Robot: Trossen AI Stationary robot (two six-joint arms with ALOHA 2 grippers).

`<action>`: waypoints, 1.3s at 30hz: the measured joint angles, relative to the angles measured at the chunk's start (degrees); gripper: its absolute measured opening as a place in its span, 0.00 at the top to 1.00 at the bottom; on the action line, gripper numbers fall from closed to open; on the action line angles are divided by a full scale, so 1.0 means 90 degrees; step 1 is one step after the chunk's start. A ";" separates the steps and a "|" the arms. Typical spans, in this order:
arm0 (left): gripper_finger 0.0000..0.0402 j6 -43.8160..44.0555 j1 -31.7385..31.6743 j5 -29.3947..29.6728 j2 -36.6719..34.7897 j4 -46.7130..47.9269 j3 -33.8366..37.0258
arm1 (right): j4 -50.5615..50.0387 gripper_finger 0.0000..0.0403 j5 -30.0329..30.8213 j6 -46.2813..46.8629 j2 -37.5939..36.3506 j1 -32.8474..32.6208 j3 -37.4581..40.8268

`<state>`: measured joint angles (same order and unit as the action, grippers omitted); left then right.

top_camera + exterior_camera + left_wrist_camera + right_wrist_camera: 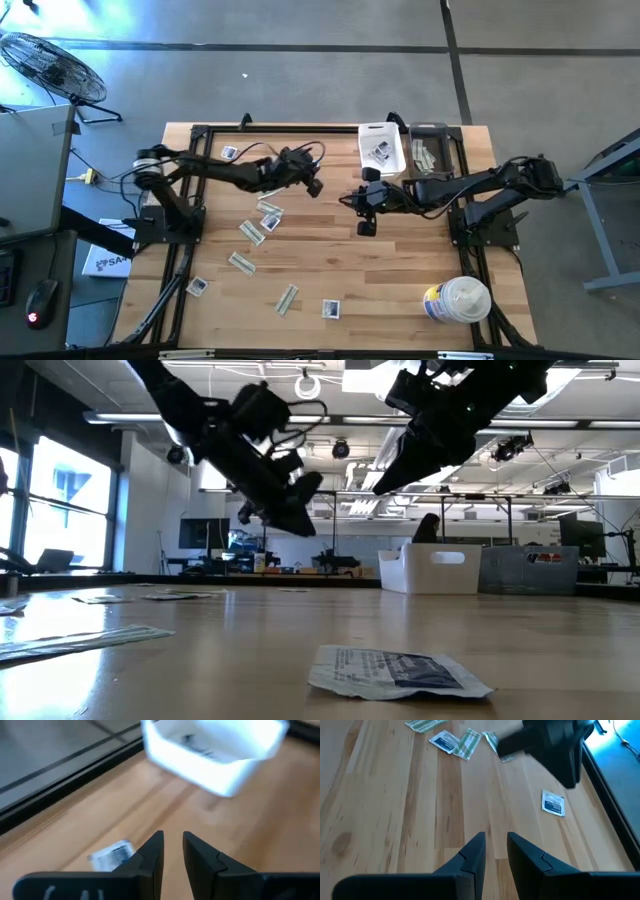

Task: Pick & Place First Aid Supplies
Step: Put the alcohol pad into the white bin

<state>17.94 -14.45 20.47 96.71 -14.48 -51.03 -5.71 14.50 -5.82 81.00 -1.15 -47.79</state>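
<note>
Both grippers — left gripper [314, 187] and right gripper [364, 226] — hung above the surface [400, 290], fingers slightly spread and empty, packets [256, 231] scattered below — probably between picks.

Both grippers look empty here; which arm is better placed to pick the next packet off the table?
Left, probably. The left gripper hangs just beside the cluster of small flat packets, while the right gripper hovers over bare wooden table.
</note>
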 joint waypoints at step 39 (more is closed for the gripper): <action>0.74 0.0893 -0.0055 0.1126 0.2048 -0.0302 -0.0444 | -0.0070 0.82 -0.0136 0.0124 -0.0001 -0.0002 -0.0002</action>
<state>25.98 -14.94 30.60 115.14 -17.20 -55.02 -6.33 13.28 -4.71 80.99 -1.17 -47.81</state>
